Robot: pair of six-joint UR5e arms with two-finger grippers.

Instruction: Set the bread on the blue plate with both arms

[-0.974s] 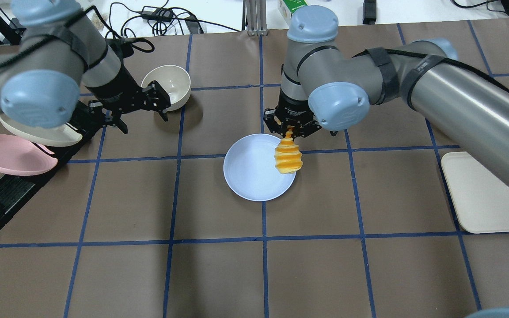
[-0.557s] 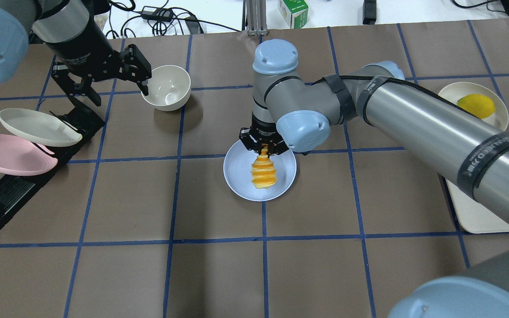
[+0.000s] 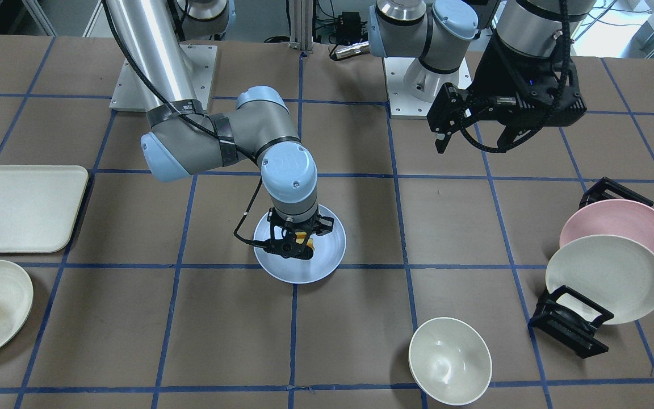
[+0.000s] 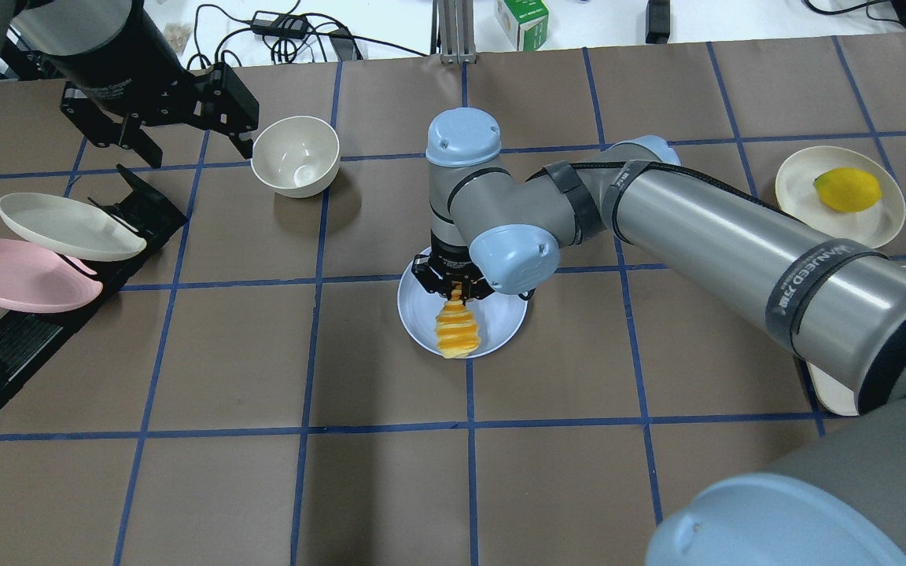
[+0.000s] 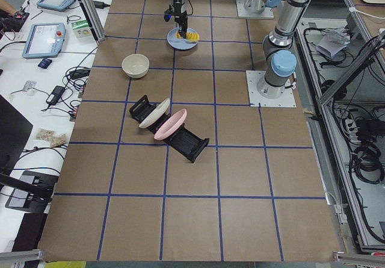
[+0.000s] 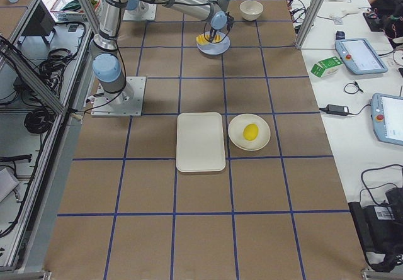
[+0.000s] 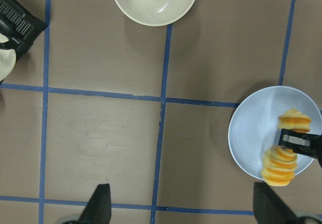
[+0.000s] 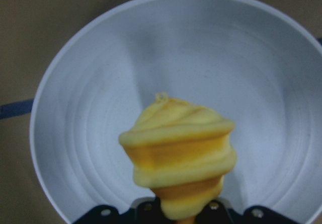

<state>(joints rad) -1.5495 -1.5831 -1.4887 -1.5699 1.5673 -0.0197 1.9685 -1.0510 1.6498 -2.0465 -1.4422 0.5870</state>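
Observation:
My right gripper (image 4: 453,289) is shut on one end of the ridged golden-orange bread (image 4: 457,330). It holds the bread low over the pale blue plate (image 4: 500,318) at the table's middle. The loaf points toward the plate's near rim. The right wrist view shows the bread (image 8: 178,153) over the plate's centre (image 8: 100,108); whether it touches the plate I cannot tell. My left gripper (image 4: 195,149) is open and empty, raised at the far left beside the cream bowl. Its wrist view shows the plate (image 7: 251,133) and the bread (image 7: 282,166).
A cream bowl (image 4: 296,155) stands far left of the plate. A black rack holds a cream plate (image 4: 68,228) and a pink plate (image 4: 20,275) at the left edge. A cream dish with a yellow fruit (image 4: 846,189) and a cream tray (image 3: 20,207) lie at the right.
My right gripper carried the bread from the plate's far right rim to over its centre and lowered it. My left arm drew back toward the far left corner.

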